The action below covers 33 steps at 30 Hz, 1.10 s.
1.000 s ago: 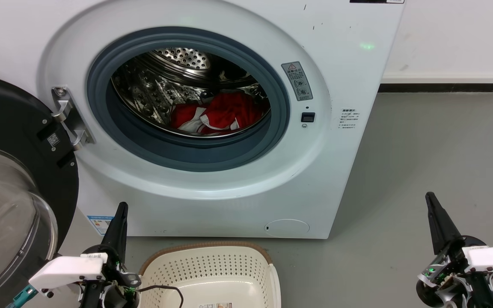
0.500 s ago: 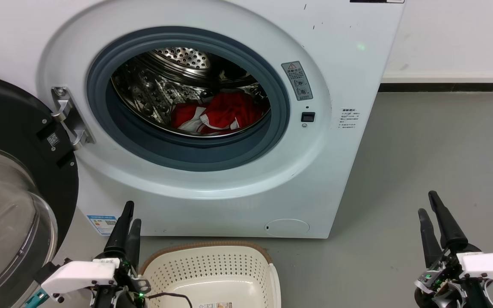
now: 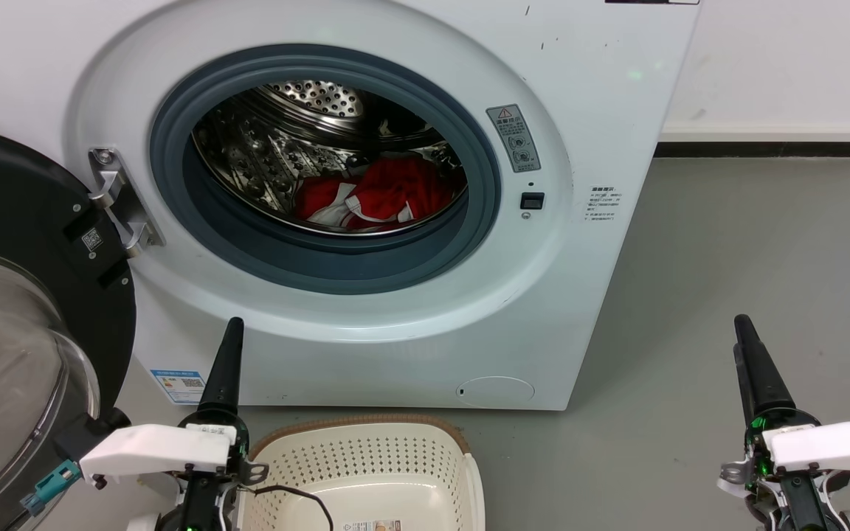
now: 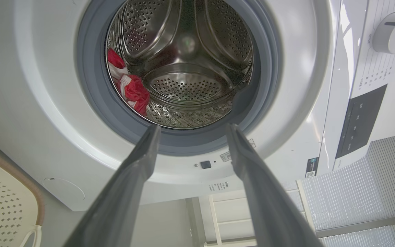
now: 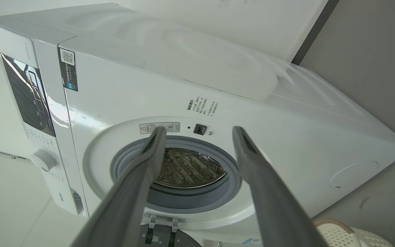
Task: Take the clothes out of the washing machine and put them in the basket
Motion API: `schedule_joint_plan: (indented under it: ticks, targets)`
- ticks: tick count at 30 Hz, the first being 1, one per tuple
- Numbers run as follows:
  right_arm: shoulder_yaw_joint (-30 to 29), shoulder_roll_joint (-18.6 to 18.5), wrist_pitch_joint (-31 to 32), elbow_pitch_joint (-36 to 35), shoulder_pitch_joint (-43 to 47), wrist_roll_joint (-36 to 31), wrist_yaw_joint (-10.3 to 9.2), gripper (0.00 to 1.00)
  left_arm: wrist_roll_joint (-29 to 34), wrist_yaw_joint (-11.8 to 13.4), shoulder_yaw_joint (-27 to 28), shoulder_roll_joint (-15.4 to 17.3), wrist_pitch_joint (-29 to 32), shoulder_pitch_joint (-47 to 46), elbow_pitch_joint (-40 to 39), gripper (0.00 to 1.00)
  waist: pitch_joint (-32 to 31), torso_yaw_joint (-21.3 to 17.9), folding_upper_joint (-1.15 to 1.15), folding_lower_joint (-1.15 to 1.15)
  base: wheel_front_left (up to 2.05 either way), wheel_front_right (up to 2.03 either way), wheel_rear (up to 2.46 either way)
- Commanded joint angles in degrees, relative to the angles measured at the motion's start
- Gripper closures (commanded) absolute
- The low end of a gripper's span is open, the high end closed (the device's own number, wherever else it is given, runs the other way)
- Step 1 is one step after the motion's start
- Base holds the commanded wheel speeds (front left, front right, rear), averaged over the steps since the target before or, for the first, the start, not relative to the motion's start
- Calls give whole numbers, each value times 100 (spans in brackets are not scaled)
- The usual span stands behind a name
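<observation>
Washing machine (image 3: 366, 184) door swung wide at 9 o'clock; clothes (image 3: 381, 193) in drum. Basket (image 3: 366, 461) at 6 o'clock, floor bare at 3. Left pincer (image 4: 190, 128), right pincer (image 5: 197, 130) both spread (labels unreadable).

left hand (image 3: 232, 328) — right hand (image 3: 742, 327) — both raised

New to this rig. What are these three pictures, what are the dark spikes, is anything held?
It is a wheeled robot with two arms. One picture comes from its head camera, looking down at a washing machine with its door swung open. The dark spikes are the fingers of its grasping parts: the left tool and the right tool. The other two pictures come from cameras on each wrist, looking along the fingers. Both show the fingers spread with nothing between them, so nothing is held. Red clothes lie in the drum. A cream basket stands on the grey floor in front.
</observation>
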Motion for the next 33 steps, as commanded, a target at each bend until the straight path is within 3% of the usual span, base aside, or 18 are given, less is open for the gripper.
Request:
schedule_joint_plan:
  ticks: [1,23,33]
  targets:
    - [18,-7,-53,-154,-61,-261,1,0,196,-2,-30,16,-56,-180,-138,0,-1,2,0,0,0,0,0]
    - [227,-5,-508,-392,58,-3206,1,0,2591,-1,-307,17,-512,-215,-229,0,-16,32,0,0,0,0,0]
    - [257,-4,-668,-357,82,-4155,1,0,3390,54,-456,18,-670,-255,-165,0,-12,38,0,0,0,0,0]
